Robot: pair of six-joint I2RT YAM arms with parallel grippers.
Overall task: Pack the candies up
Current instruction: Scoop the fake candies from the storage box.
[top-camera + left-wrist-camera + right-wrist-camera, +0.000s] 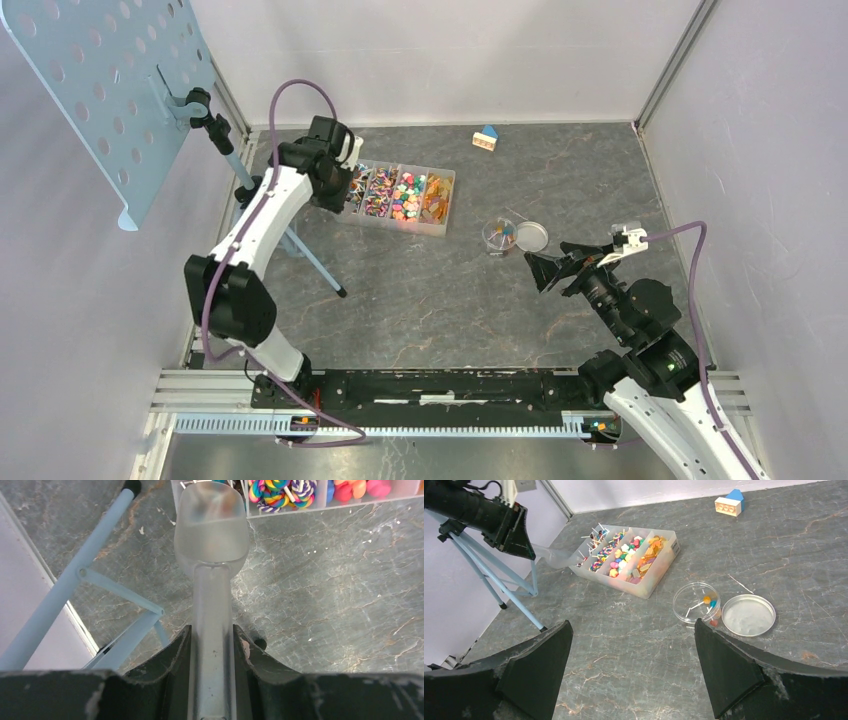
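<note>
The candies lie sorted by kind in a clear compartment box, also in the right wrist view. My left gripper is shut on the handle of a translucent plastic scoop. The scoop's mouth reaches the box's left end and looks empty; swirl lollipops lie just right of it. A small clear round dish holds a few candies, with its lid beside it. My right gripper is open and empty, near the dish and above the table.
A light-blue tripod stand carrying a perforated panel stands just left of the box, close to my left arm. A small blue-roofed toy house sits at the back. White walls enclose the table.
</note>
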